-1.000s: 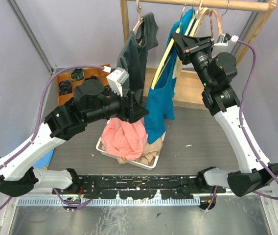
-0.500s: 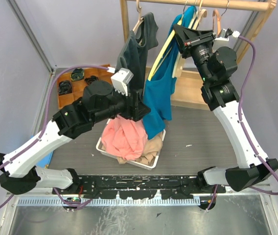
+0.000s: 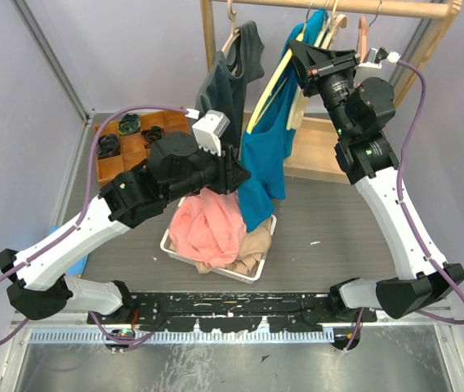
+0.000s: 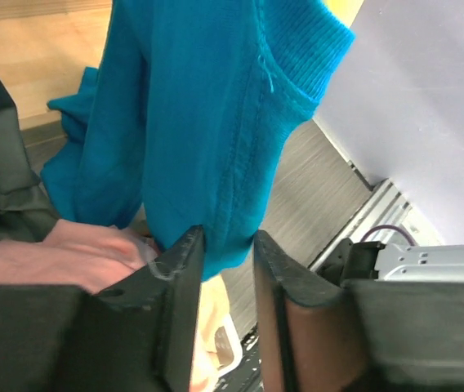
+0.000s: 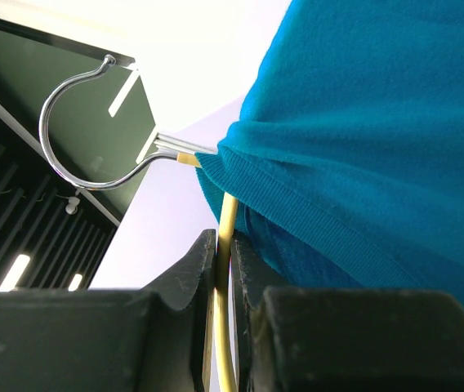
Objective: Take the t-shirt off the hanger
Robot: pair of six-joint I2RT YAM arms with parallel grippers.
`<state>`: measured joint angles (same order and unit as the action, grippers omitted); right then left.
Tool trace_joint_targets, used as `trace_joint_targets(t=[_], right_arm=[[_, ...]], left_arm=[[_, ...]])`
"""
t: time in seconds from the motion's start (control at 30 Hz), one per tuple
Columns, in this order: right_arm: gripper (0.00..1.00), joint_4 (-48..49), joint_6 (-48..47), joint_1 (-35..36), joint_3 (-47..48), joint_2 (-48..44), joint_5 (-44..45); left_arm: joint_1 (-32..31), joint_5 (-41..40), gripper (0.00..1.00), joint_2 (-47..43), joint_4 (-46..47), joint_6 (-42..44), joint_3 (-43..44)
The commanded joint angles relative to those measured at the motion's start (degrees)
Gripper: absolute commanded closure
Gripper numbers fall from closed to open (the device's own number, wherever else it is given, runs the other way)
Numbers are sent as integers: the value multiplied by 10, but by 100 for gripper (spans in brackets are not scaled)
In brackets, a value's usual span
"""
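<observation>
- Top view: a teal t-shirt (image 3: 265, 155) hangs from a yellow hanger (image 3: 271, 86) in the upper middle of the frame, under a wooden rail (image 3: 338, 6).
- The shirt's lower end droops toward a white basket (image 3: 172, 247) (a pink cloth (image 3: 207, 229) is heaped in it), just left of centre.
- A dark shirt (image 3: 224, 90) hangs to the left of the teal one.
- The left gripper (image 3: 244, 175) reaches in from the left to the teal shirt's lower left edge.
- The right gripper (image 3: 297, 53) is up at the shirt's shoulder, beside the rail.
- Left wrist view: the teal t-shirt (image 4: 207, 122) fills the upper centre, and its bottom hem dips between the two fingers (image 4: 179, 278).
- The jaws stand a little apart with cloth in the gap; I cannot tell whether they are pinching it.
- Pink cloth shows at the lower left, behind the hem.
- Right wrist view: the jaws are clamped together on the thin rod of the yellow hanger (image 5: 229, 214) at bottom centre.
- Its metal hook (image 5: 77, 180) curls at the upper left.
- The shirt's ribbed edge lies over the rod and covers the right side of the frame.
</observation>
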<state>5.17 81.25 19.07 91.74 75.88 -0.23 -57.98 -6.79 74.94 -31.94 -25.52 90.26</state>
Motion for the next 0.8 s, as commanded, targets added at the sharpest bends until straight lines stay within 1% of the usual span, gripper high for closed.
trace_joint_targets(t=[0.0,0.13,0.2,0.3,0.37,0.57,0.67,0.77], right_arm=[[99,89,-1,0,36,-31,22],[99,87,0,0,36,-34,24],[99,85,-2,0,37,-34,25],[99,83,-3,0,36,-35,27],[99,82,-4,0,36,-35,29],[99,79,-6,0,42,-30,37],[99,81,1,0,47,-24,40],[99,87,12,0,51,-15,38]], left_arm=[[-2,-13,71,-11,28,4,-4],[-2,-19,92,-17,28,5,-12],[-3,-19,99,-17,27,4,-13],[-3,-20,100,-17,20,5,-13],[-3,-23,100,-39,7,8,-7],[-3,-33,100,-82,-58,22,-7],[-3,-34,100,-117,-70,23,-42],[-3,-30,100,-151,-68,3,-88]])
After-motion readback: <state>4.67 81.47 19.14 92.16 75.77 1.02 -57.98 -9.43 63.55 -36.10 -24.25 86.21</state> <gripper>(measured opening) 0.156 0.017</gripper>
